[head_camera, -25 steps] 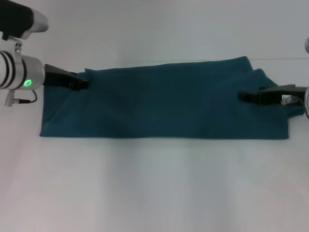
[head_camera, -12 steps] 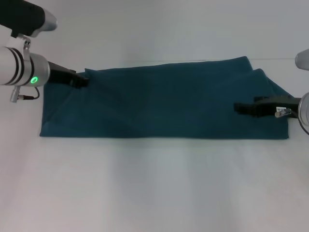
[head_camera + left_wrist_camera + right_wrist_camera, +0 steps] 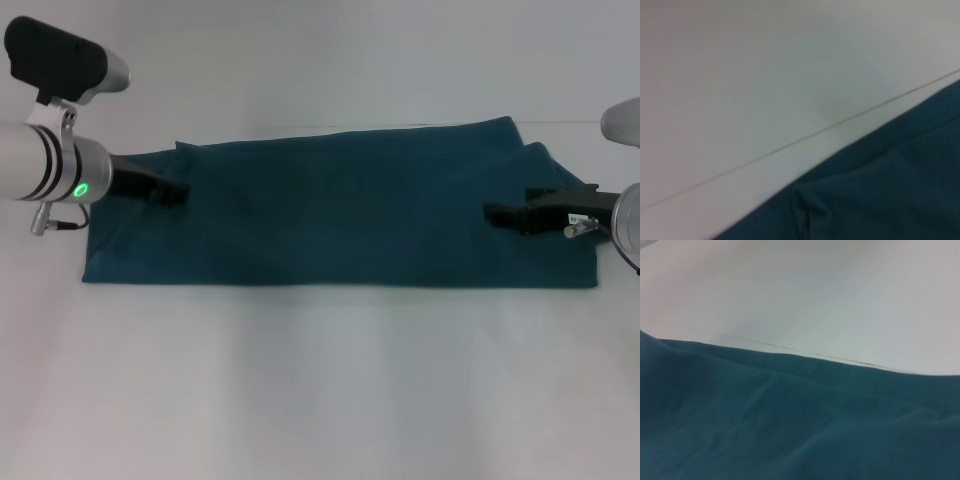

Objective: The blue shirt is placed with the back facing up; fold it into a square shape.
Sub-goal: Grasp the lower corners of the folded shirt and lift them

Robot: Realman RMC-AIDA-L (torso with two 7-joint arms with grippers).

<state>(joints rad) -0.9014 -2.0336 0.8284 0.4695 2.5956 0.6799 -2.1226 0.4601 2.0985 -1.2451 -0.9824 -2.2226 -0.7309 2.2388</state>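
- The blue shirt (image 3: 340,205) lies flat on the white tabletop (image 3: 320,380) as a long band that runs from left to right, in the far half of the surface.
- It shows only plain teal cloth on top, and its near edge is a straight line.
- The far edge rises a little toward the right, and at the right end a second layer of cloth looks out from behind the top one.
- The left hand (image 3: 172,190) is over the left end of the shirt, near the far left corner; its dark fingers point toward the middle of the cloth.
- The left hand is part open, but I cannot tell whether it is holding cloth — the tips are dark against the dark shirt.
- The right hand (image 3: 497,213) is over the right end of the shirt, its dark fingers pointing toward the middle, about halfway between the far and near edges.
- The right hand is open, but I cannot tell whether the tips touch the cloth.
- The left wrist view shows a shirt edge with a small fold beside the white tabletop, which carries a thin dark line (image 3: 805,137).
- The right wrist view shows soft wrinkles in the cloth — behind it again the white tabletop.
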